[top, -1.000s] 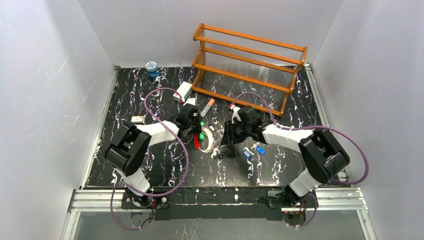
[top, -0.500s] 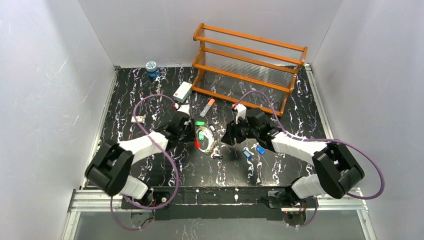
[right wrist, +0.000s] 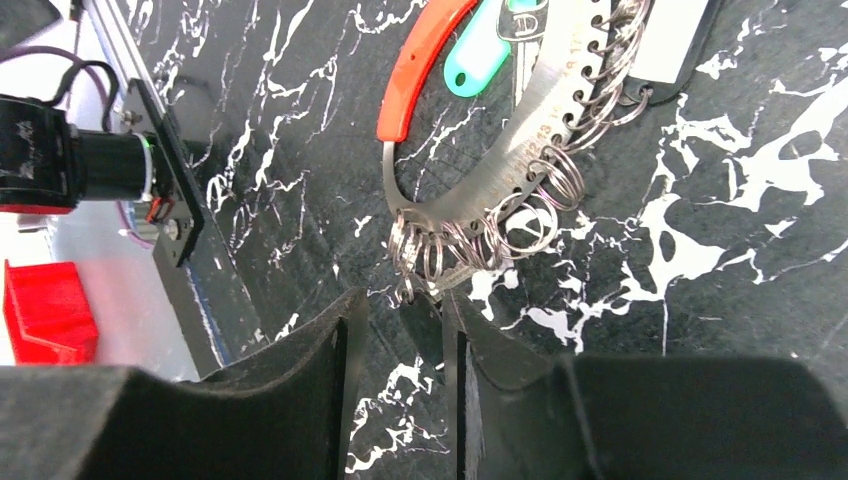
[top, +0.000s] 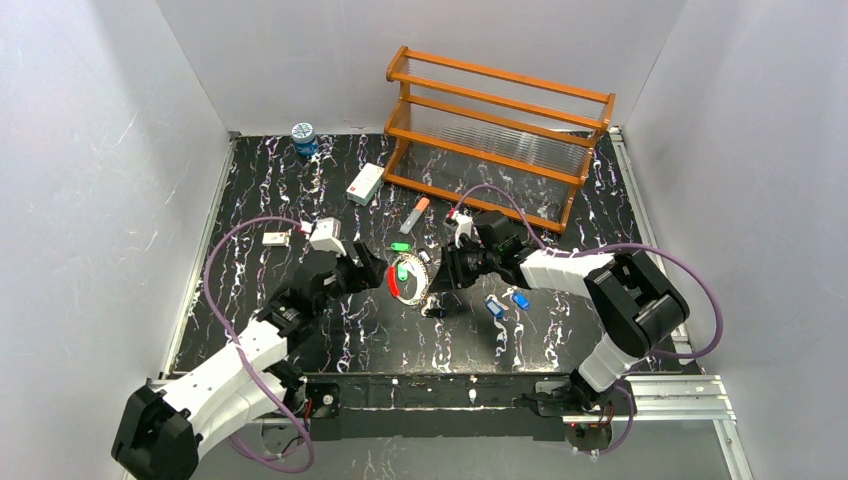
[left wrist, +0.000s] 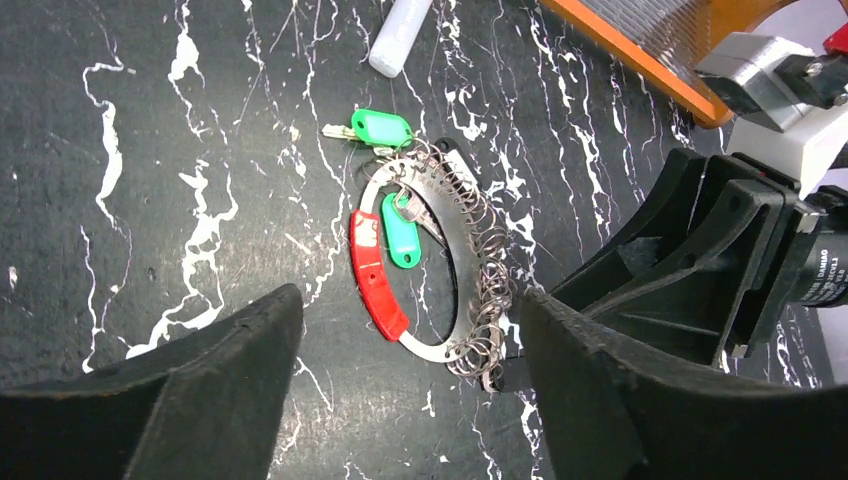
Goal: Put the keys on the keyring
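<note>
The keyring, a flat silver oval with a red segment and many small wire rings, lies on the black marble table. One green-headed key lies inside its loop, on the keyring. A second green key rests just beyond it. Two blue keys lie to the right. My left gripper is open wide just short of the keyring and holds nothing. My right gripper is narrowly open at the keyring's near end, with a black tag between its fingers, against the right one.
An orange rack stands at the back. An orange-and-white tube, a white box, a blue jar and a small silvery object lie behind and left of the keyring. White walls enclose the table.
My left gripper opened and drew back toward the near left, leaving a green key on the table beyond the keyring. My right gripper narrowed and came in at the keyring's near end.
</note>
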Tool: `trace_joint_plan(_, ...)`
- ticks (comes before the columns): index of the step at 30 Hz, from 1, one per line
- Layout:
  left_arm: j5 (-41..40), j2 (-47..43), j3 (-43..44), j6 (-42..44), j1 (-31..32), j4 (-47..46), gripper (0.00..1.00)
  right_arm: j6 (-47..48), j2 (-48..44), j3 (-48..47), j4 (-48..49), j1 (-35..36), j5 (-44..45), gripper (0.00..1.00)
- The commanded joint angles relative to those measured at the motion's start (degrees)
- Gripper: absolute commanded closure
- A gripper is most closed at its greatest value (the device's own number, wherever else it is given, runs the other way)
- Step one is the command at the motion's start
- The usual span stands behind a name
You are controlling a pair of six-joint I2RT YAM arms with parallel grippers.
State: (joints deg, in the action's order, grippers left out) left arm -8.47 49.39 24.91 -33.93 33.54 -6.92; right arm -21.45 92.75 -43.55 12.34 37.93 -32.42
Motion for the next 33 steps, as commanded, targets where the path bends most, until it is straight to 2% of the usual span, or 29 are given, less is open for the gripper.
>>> trace_joint_plan(1,-1.86,-3.01,-3.63,-5.28,-0.31,-2.46,0.20,-2.69,0.62,-3.07,1.95,0.37,-2.56,0.60)
trace_joint_plan(3,-1.41,-3.20,-4.55,-6.57,-0.32,-3.72,0.14,-2.88,0.83,-3.25,0.83,1.05,-2.13,0.62)
trace_joint_plan(6,0.34,-2.30,-5.44,-7.31,-0.32,-6.07,0.11,-3.35,1.70,-4.82,-2.26,1.89,-1.63,0.66)
trace_joint_plan(15,3.33,2.79,-4.87,-7.09,-0.32,-7.89,0.11,-6.22,5.73,-10.83,-11.48,4.07,1.54,0.75)
trace_joint_plan(19,3.72,4.02,-4.80,-6.94,-0.32,-7.80,0.11,-6.07,7.26,-13.49,-15.24,5.40,2.76,0.75)
trace_joint_plan(27,6.13,8.15,-4.64,-6.91,-0.32,-8.35,0.11,-5.86,8.65,-15.96,-18.49,7.92,5.00,0.74)
trace_joint_plan(33,6.89,9.39,-4.51,-6.70,-0.32,-8.88,0.11,-4.72,9.90,-18.61,-21.82,10.12,9.32,0.61)
